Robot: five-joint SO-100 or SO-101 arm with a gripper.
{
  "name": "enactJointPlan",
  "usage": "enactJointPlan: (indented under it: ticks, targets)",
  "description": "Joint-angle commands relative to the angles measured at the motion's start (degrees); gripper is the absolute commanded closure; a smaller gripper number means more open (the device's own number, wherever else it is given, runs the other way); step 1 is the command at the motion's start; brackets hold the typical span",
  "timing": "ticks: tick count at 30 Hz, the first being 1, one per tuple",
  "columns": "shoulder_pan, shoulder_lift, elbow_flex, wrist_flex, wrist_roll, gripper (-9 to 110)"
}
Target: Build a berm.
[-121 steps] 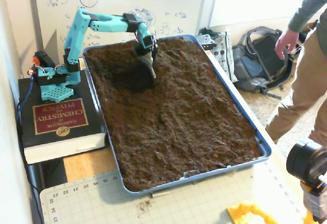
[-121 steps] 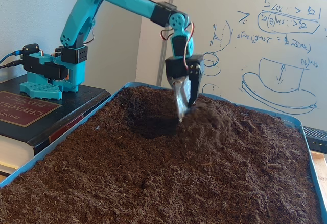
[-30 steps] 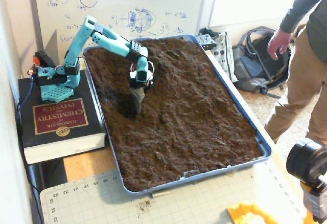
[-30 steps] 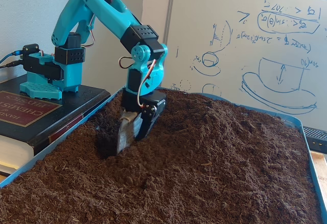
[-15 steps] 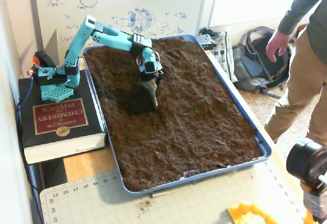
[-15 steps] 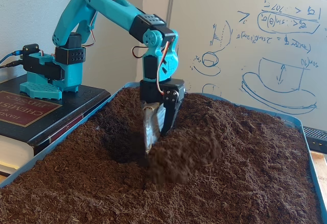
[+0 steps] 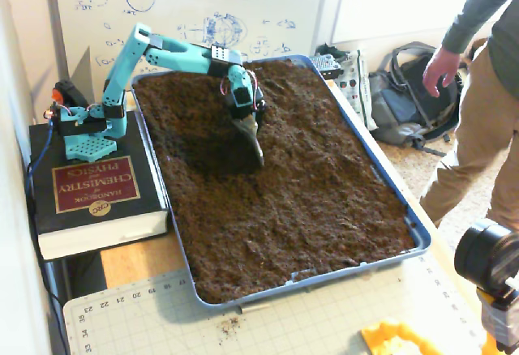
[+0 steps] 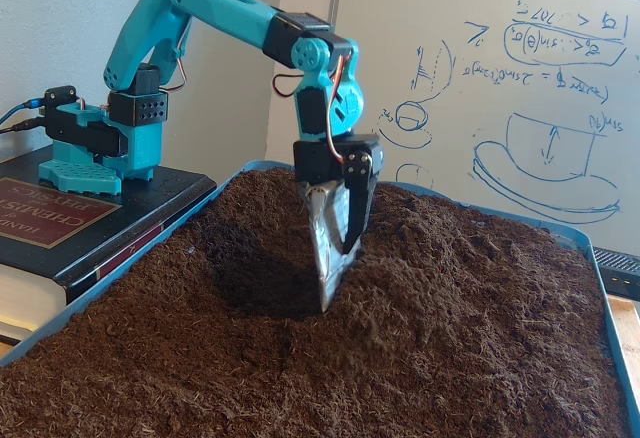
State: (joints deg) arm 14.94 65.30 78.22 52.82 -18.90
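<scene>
Soil pushed out of the dark trough near the tray's [image 7: 418, 233] arm-side edge now heaps into the young berm [image 8: 400, 298] mid-tray as the gripper [image 8: 327, 293], jaws nearly together and empty, sweeps further inward.

From the high fixed view I saw the tray [image 7: 418, 237] filling the middle of the counter [image 7: 134, 262], with my arm's base [image 7: 85, 132] standing on a book [image 7: 97, 197] just left of it and a cutting mat [image 7: 268, 322] in front. The hand [image 7: 256, 154] pointed down into the soil [image 7: 308, 185] in the tray's rear half, at the right edge of a hollow [image 7: 207, 148]. A whiteboard [image 7: 195, 6] stood behind the tray, with a backpack [image 7: 409, 100] and a person [image 7: 478, 87] off to the right.
</scene>
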Motion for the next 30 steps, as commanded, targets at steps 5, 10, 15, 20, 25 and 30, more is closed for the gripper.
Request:
enactJointPlan:
  ticks: [5, 10, 15, 20, 25, 30]
  targets:
    - [-0.35, 17.75, -5.8, -0.09, 0.44, 101]
    - [-0.26, 22.06, -4.48, 0.18, 0.0, 101]
    - [0.26, 23.38, -0.79, 7.38, -0.53, 101]
    - [0.35, 24.7, -0.44, 14.85, -0.53, 101]
    - [2.99, 26.89, 0.7, 16.35, -1.49, 101]
    - [8.7, 24.7, 4.31, 21.18, -9.76, 101]
